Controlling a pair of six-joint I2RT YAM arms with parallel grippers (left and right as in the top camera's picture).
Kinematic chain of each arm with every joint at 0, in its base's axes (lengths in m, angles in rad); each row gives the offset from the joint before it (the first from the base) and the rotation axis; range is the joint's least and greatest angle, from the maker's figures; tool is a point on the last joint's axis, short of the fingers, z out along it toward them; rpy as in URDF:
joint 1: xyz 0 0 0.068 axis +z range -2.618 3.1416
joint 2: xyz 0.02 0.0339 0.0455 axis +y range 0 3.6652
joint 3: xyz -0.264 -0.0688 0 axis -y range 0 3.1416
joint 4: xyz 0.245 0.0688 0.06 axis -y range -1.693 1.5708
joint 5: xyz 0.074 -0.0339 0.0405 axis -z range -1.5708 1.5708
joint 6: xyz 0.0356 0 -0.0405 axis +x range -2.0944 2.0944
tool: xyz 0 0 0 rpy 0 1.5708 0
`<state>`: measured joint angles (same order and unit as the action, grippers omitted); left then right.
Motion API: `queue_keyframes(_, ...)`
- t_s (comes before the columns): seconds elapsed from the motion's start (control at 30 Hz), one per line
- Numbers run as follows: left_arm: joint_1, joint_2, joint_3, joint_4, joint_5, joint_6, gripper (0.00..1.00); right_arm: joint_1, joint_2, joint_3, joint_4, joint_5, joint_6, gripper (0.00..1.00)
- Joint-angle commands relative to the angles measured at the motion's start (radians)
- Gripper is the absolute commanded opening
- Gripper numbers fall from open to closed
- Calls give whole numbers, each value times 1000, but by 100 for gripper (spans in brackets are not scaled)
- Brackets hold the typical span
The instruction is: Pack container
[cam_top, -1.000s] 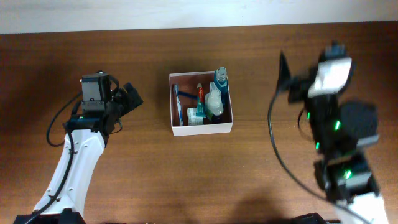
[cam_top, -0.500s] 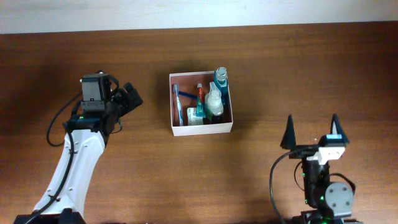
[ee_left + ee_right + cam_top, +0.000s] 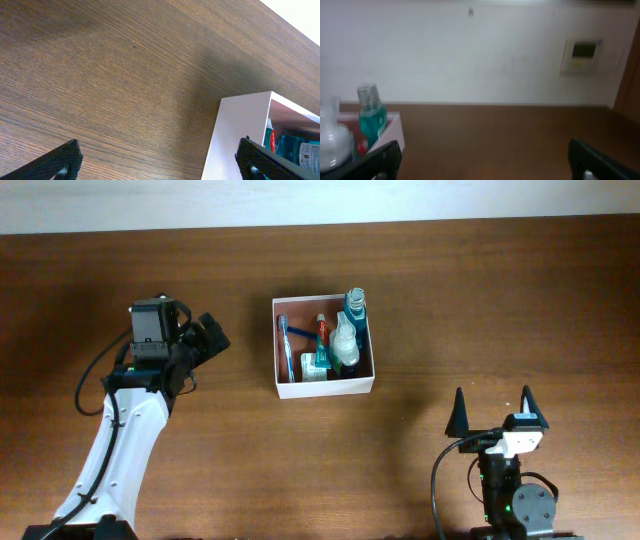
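While right claw (image 3: pixel 492 395) gapes, container (image 3: pixel 325 388) sits apart.

The container (image 3: pixel 325 387) — small, square, white-walled, reddish-brown inside — sat upright and open-topped mid-surface (image 3: pixel 480 300), holding toiletries (image 3: pixel 335 348), a teal bottle (image 3: pixel 355 304) at its far right corner.

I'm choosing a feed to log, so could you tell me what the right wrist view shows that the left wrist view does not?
Only the right wrist view shows a wall panel and a clear bottle cap. Only the left wrist view shows the box's white side close up. Both show the wooden table and the filled box; the left gripper and right gripper are each open.
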<state>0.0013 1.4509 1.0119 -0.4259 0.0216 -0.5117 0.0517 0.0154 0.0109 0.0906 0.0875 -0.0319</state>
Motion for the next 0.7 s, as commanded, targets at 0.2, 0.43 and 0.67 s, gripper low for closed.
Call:
queue_keyframes(0.2,2,-13,8,2,-3,12,99,-8,-12,-5,-127,-2,-50,99)
queue_keyframes(0.43,2,-13,8,2,-3,12,99,-8,-12,-5,-163,-2,-46,99)
queue_keyframes(0.67,2,-13,8,2,-3,12,100,-8,-12,-5,-163,-1,-46,99)
